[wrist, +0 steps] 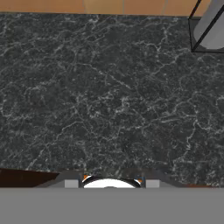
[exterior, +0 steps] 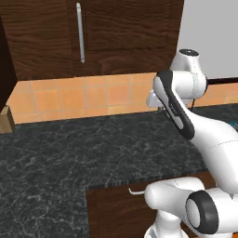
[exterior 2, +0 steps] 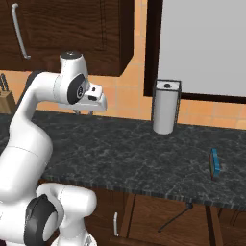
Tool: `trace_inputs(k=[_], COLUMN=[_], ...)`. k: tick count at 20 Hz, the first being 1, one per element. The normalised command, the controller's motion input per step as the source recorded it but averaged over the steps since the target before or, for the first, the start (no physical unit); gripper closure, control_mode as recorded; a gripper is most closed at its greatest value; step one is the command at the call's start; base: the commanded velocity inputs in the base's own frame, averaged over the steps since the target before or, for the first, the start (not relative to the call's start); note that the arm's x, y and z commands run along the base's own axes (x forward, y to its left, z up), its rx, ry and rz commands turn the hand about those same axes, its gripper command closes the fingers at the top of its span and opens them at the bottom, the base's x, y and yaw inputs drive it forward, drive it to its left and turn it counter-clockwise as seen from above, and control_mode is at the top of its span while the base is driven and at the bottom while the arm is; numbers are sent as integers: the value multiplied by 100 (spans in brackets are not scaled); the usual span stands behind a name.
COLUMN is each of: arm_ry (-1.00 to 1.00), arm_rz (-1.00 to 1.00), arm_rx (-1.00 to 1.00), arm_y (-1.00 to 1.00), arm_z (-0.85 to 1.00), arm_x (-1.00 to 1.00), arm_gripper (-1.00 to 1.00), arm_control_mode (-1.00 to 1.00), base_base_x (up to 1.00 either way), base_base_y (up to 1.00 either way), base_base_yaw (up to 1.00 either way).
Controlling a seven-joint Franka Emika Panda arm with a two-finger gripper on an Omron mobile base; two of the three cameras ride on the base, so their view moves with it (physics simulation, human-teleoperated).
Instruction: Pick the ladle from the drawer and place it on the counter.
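Entry: I am holding the gripper (exterior 2: 85, 111) (grip state unreadable) mid-left over the counter (exterior 2: 144, 153), while the ladle (exterior 2: 174, 217) is waiting low, unpicked.

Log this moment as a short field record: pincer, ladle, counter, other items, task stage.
pincer: on the raised arm above the counter, near the tiled wall; finger state not discernible
ladle: slim dark utensil leaning below the counter's front edge at the drawer, not gripped
counter: black veined stone
other items: grey canister upright on the counter by the wall; small blue object near the counter's right end; knife block at far left
task stage: ladle not yet picked up
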Motion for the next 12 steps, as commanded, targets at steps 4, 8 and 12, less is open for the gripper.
trace_inputs(k=[4,8,12], arm_ry=[1,1,6], arm_rz=[-5,-33,-48], arm_rx=[5,16,9], arm_y=[-26,-100,-100], arm_z=[-3,-5,-10], arm_x=[-7,-51,-57], arm_gripper=[-100,-100,-100], arm_control_mode=[-100,-100,-100], base_base_x=[0,0,0], base_base_y=[0,0,0], base_base_yaw=[0,0,0])
